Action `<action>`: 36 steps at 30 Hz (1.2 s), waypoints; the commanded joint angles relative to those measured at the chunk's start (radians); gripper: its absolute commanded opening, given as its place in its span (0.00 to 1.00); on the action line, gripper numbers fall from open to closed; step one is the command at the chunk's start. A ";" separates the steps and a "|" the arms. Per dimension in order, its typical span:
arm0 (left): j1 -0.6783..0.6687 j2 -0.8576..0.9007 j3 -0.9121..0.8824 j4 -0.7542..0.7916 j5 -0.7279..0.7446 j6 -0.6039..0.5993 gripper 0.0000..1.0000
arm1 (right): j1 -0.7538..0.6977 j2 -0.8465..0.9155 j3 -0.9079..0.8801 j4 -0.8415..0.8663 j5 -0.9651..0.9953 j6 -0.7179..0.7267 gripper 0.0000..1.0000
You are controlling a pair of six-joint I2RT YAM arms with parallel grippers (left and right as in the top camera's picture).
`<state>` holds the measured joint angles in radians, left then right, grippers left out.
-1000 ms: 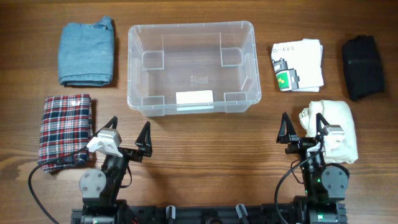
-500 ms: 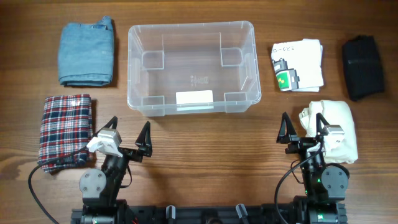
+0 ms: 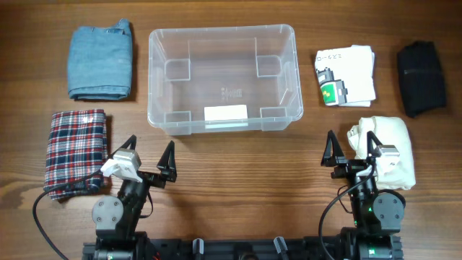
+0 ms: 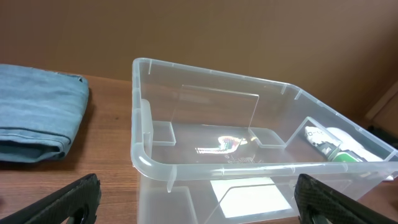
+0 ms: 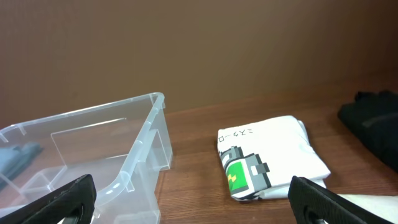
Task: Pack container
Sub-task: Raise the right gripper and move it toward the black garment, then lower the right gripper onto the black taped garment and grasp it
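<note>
One view, overhead, shows plaid cloth point(image 3: 76, 152); both wrists show container point(image 4: 249, 167)

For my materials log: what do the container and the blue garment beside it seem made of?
The container looks like clear, glossy rigid plastic: the table shows through its walls and light glints on its floor. The blue garment is probably matte denim, given its faded blue and thick folded edge.

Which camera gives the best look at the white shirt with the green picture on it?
The right wrist view: the white shirt lies close, its print plain. Overhead shows it small; the left wrist glimpses it through the container.
</note>
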<state>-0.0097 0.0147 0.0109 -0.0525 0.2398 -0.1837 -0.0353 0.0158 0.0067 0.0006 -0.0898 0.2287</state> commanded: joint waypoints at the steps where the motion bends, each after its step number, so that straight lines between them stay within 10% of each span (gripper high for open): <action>1: 0.008 -0.002 -0.005 -0.001 -0.006 0.020 1.00 | 0.004 0.001 -0.002 0.006 -0.013 -0.018 1.00; 10: 0.008 -0.002 -0.005 -0.001 -0.006 0.020 1.00 | 0.004 0.001 -0.001 0.121 -0.045 0.392 1.00; 18: 0.008 -0.002 -0.005 -0.001 -0.006 0.020 1.00 | 0.004 0.016 0.171 0.207 -0.177 0.221 1.00; 28: 0.008 -0.002 -0.005 -0.001 -0.006 0.020 1.00 | -0.003 0.529 0.769 -0.367 0.138 -0.159 0.99; 36: 0.008 -0.002 -0.005 -0.001 -0.006 0.020 1.00 | -0.241 1.072 1.252 -0.856 -0.093 -0.384 1.00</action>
<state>-0.0097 0.0154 0.0109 -0.0525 0.2398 -0.1837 -0.1913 0.9607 1.1561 -0.7547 -0.0666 -0.0422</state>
